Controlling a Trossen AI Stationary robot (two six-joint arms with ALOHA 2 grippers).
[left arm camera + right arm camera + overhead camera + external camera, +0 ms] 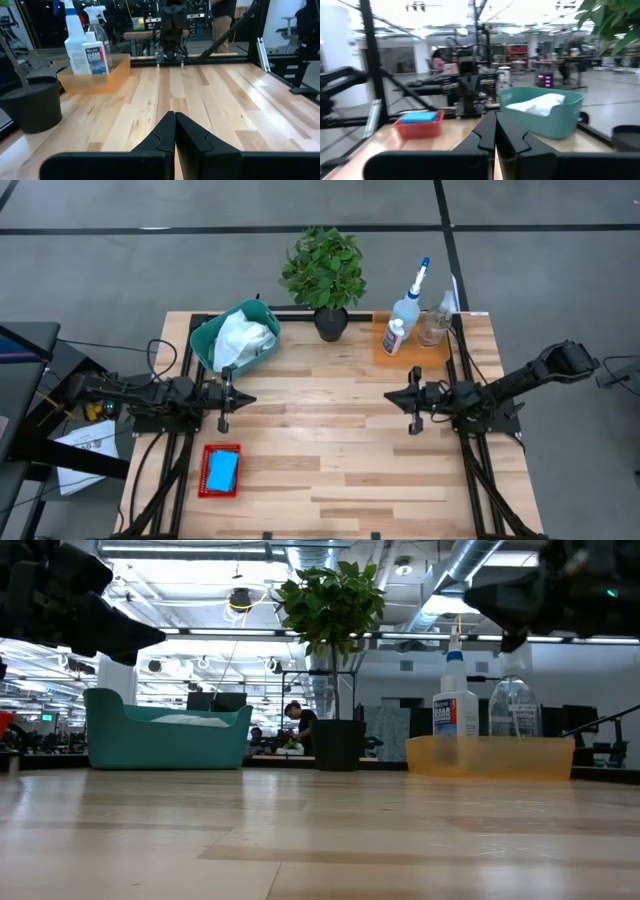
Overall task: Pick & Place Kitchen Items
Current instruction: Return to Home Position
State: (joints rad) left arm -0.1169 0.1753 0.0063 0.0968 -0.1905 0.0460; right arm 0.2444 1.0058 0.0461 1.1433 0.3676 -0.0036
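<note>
My left gripper hangs shut and empty over the table's left side. My right gripper faces it, shut and empty, over the right side. Two clear spray bottles and a small white labelled bottle stand upright in an orange tray at the far right. A white cloth lies in a teal basket at the far left. A blue sponge lies in a red tray near the front left.
A leafy plant in a black pot stands at the far edge between the basket and the orange tray. Bare wood stretches across the table's middle and front right. Black frame rails run along both sides of the table.
</note>
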